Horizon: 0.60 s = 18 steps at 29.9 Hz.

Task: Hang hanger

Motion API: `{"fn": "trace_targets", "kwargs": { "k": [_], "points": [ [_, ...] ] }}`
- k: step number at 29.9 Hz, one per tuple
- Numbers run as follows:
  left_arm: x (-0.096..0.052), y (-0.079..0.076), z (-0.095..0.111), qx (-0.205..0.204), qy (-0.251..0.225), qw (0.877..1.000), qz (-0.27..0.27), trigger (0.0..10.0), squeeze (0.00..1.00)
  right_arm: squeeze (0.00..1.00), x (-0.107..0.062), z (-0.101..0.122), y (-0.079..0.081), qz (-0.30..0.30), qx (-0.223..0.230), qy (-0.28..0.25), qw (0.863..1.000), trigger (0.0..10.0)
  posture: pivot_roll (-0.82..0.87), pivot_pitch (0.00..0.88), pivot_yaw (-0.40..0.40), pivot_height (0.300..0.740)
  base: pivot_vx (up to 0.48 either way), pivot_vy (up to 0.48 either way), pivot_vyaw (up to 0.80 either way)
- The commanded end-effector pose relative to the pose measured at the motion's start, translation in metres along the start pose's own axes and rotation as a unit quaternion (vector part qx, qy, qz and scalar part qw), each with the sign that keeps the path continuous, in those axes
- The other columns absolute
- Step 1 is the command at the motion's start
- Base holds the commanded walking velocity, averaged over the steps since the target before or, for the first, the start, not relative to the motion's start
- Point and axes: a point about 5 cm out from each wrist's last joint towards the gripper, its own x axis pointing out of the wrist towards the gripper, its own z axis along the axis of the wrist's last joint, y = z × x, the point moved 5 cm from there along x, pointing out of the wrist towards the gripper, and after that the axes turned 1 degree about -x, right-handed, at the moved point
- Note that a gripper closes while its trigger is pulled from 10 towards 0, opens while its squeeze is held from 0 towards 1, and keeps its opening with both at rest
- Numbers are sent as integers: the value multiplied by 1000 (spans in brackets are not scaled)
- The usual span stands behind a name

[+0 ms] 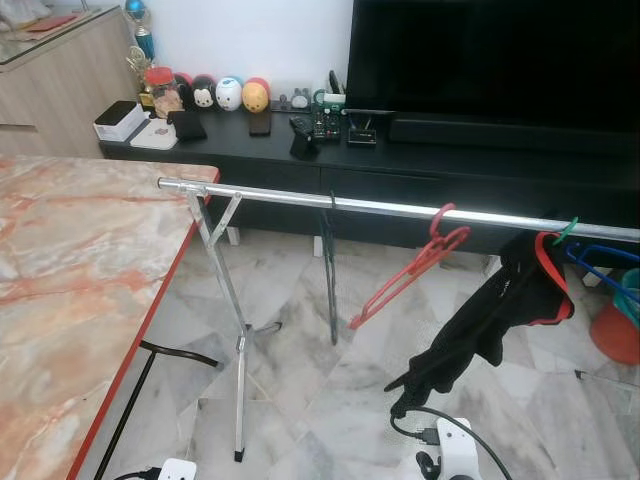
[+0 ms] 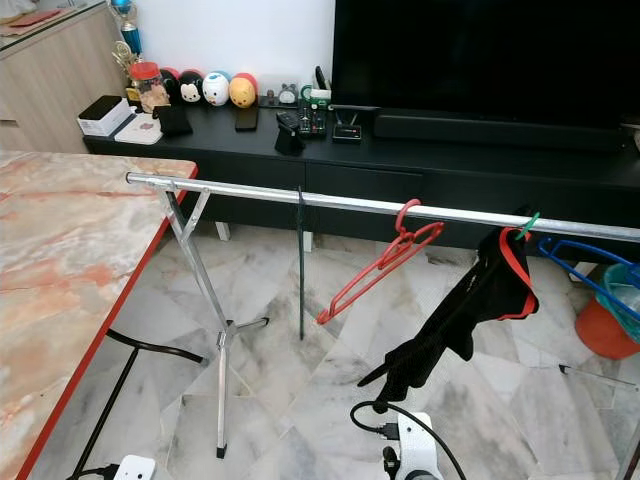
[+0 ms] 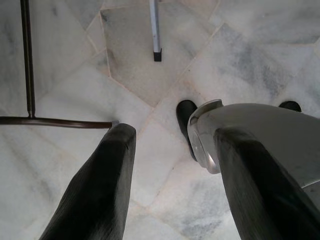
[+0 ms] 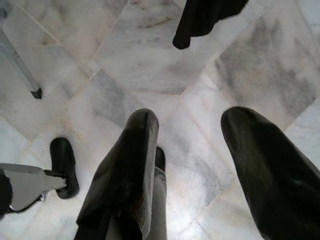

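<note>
Overhead, red hanger (image 1: 415,268) hooks the rail (image 1: 300,197) (bare left stretch).

- The left gripper (image 3: 172,150) has two long black fingers (image 3: 95,195) with a matte, slightly grainy surface; each is broad at its base and narrows to a rounded tip, and a gap shows between the jaws.
- Beyond the left gripper appears a smooth silver-grey leg shell (image 3: 260,135), rounded, with a glossy curved rim at its end.
- Dark rounded feet (image 3: 186,117) show beneath that shell.
- The right gripper (image 4: 192,125) has the same pair of thick black fingers (image 4: 127,175), rounded at the tips and set apart.
- In the right wrist view a pale grey shell panel (image 4: 25,182) joins a black rounded foot (image 4: 64,165).
</note>
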Motion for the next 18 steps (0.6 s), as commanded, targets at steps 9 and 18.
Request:
{"fn": "trace_targets", "kwargs": {
  "k": [9, 18],
  "points": [
    [0, -2, -4, 6, 12, 1000, -3, 10000, 0, 0, 1, 5, 7, 6, -5, 2, 1000, 10000, -5, 0, -12, 740, 0, 0, 0],
    [-1, -3, -10, 8, 26, 1000, -1, 10000, 0, 0, -1, -6, 1, -3, -1, 10, 1000, 10000, -8, 0, -6, 740, -55, 0, 0]
  ]
}}
